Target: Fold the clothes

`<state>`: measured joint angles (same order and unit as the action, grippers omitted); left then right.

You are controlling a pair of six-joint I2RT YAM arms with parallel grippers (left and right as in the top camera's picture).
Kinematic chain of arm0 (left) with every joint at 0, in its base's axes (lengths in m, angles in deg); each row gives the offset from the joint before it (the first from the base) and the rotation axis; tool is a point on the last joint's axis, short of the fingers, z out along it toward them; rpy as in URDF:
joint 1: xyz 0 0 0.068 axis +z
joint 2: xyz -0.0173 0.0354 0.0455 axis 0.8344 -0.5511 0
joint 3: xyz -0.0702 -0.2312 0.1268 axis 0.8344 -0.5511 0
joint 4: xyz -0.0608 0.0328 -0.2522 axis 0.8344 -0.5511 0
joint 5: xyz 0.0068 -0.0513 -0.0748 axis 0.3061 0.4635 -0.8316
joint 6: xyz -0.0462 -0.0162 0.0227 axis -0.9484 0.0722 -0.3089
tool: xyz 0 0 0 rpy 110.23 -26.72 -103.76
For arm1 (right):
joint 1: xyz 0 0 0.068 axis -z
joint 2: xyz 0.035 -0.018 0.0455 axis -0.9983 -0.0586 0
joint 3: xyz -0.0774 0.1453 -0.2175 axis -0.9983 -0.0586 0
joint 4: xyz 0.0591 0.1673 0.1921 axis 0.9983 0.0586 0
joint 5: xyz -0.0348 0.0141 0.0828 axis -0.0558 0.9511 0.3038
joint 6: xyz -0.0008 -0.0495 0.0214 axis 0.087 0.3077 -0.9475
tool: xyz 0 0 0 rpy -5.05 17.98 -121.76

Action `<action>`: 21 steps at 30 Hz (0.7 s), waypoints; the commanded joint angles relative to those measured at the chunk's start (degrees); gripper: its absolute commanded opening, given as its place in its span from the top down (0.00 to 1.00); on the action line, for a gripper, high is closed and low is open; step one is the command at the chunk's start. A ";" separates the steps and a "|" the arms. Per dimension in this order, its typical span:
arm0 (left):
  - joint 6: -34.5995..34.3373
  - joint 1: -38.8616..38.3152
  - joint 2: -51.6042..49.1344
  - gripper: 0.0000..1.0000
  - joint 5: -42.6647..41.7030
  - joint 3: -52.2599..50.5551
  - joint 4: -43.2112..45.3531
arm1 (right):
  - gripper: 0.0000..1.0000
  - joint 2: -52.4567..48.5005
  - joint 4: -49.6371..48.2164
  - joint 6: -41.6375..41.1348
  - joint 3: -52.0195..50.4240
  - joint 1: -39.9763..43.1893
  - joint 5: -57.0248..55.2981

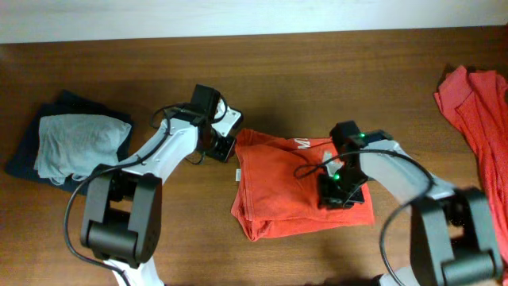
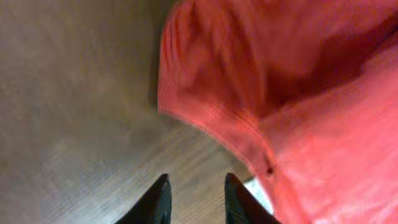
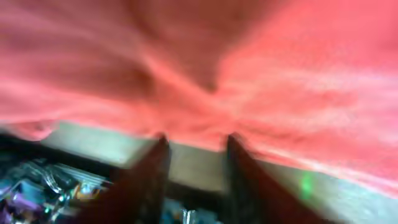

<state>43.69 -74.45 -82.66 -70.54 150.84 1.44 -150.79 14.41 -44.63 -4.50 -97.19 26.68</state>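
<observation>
While the folded orange-red T-shirt lies in the middle of the table, an arm is stationed at each of its sides. The left gripper is seen with its jaws parted and nothing between them: only bare wood shows in the gap. The shirt's ribbed edge is found just ahead of the fingertips and off to their right, near but not touched. The right gripper is likewise held apart, with red cloth spread directly beyond its tips (the view is blurred, so light contact cannot be ruled out), yet no fabric is seen pinched between the jaws.

A second orange-red shirt is seen crumpled well out past the right arm's outer side, and a navy and pale grey pile is seen well beyond the left arm's outer side.

Light, limp cotton is to be expected here. No shape will be kept once it is lifted, sagging is likely between the two grips, and the stacked layers can be slid over one another easily. A hold is best taken at a corner or along the thicker ribbed edge, low against the wood, so that every layer is caught. If only the top layer is pinched, the fold could be pulled open.
</observation>
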 commanded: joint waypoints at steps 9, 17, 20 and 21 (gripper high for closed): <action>-2.51 4.24 2.05 0.65 5.03 19.61 -19.34 | 0.07 6.95 -2.25 5.46 6.49 21.59 3.13; -2.51 8.55 2.45 0.49 5.18 36.87 -31.21 | 0.02 -5.51 -3.13 16.11 6.49 32.13 6.80; -2.51 9.53 2.47 0.48 5.16 39.34 -33.16 | 0.04 -10.40 -4.83 18.97 6.49 31.93 9.79; -2.51 9.84 2.47 0.48 5.16 39.74 -33.66 | 0.07 -11.89 -5.09 18.97 6.49 31.78 9.94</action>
<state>41.51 -65.33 -81.41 -65.60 188.69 -31.09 -159.42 9.69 -29.63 1.68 -64.95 32.65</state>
